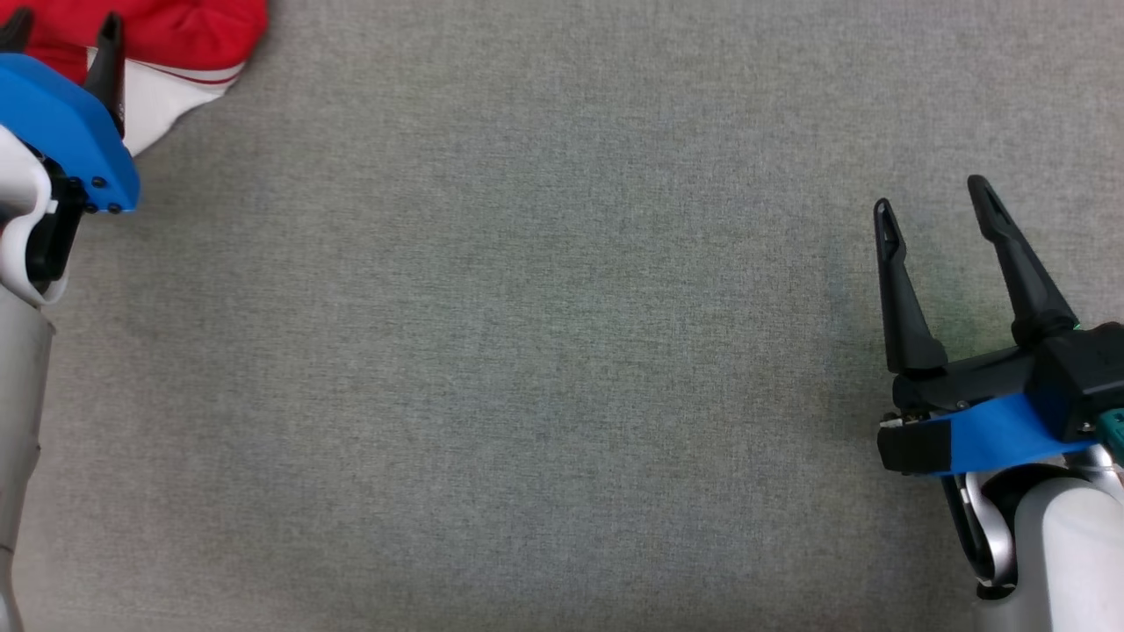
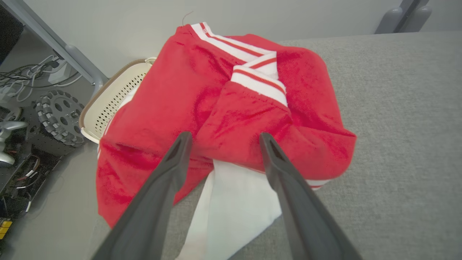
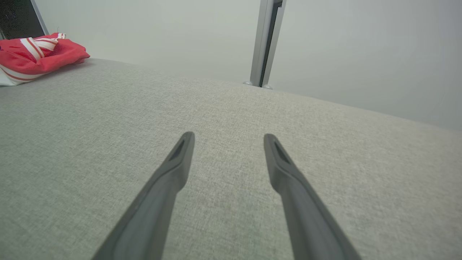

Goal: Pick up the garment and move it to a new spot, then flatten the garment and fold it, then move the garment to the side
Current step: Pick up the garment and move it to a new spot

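Garment (image 1: 176, 35) bunched at 11 o'clock of surface (image 1: 527, 351), left tool (image 2: 225, 136) at its 6 o'clock edge w/ jaws apart. Right tool (image 1: 931, 193) far off, 4 o'clock, apart too.

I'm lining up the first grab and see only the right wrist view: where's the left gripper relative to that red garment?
Observer: The left gripper hangs open over the red and white garment, holding nothing.
Operator: Is the garment fully on the table?
Observer: No, one side drapes past the edge of the grey table, next to a cream perforated basket.
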Available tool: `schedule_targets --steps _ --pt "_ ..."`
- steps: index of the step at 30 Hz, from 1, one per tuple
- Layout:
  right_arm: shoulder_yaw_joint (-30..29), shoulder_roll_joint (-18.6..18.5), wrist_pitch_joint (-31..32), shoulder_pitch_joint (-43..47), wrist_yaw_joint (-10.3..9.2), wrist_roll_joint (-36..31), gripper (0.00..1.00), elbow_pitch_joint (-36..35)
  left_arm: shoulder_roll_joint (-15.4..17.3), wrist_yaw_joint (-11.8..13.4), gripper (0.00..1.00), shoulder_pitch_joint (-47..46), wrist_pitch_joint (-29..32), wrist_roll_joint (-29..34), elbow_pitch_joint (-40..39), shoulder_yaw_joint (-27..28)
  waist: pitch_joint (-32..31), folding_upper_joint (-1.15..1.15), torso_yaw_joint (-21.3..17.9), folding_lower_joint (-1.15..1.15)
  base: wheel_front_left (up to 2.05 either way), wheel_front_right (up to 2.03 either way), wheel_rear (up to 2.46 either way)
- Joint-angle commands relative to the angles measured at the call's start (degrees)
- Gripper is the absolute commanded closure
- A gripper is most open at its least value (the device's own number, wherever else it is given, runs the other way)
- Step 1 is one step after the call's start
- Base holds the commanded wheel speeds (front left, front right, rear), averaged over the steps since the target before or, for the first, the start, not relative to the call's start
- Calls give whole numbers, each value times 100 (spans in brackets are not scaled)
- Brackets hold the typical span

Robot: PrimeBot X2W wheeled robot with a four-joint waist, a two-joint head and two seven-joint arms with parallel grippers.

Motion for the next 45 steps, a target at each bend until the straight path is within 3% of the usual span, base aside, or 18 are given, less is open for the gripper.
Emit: schedule_targets --steps 1,11,12,13,15,22,29,37,45 --pt "-5 -19 60 33 1 -42 0 -186 -48 -19 0 -163 -85 -91 225 61 111 -2 -31 -1 0 0 0" --pt "-6 -19 71 44 1 -44 0 -370 -185 54 0 -546 -617 -87 1049 72 364 -2 -169 -1 0 0 0" --pt "-6 -19 58 41 1 -37 0 -356 -212 33 15 -576 -658 -92 1117 57 363 -2 -181 -1 0 0 0" --pt "-16 -19 40 32 1 -24 0 -344 -237 13 55 -611 -706 -114 1177 49 352 -2 -195 -1 0 0 0" --pt "-36 -18 15 8 1 -16 0 -305 -266 -34 100 -668 -825 -101 1261 14 297 -2 -218 -1 0 0 0" --pt "-2 -17 -192 1 1 168 0 55 -275 -169 100 -757 -1064 -93 1468 -182 -220 -2 -293 -1 0 0 0" --pt "-20 -18 -504 181 1 478 0 656 -306 -228 100 -832 -1263 -190 1256 -427 -1183 -2 -423 -1 0 0 0" --pt "-145 -17 -844 509 1 856 0 1329 -514 -234 100 -854 -1119 -560 277 -1099 -2413 -2 -712 -1 0 0 0" --pt "-192 -17 -1013 870 1 1105 0 1697 -963 -221 100 -1017 -819 -1057 -719 -1491 -3033 -2 -1090 -1 0 0 0"
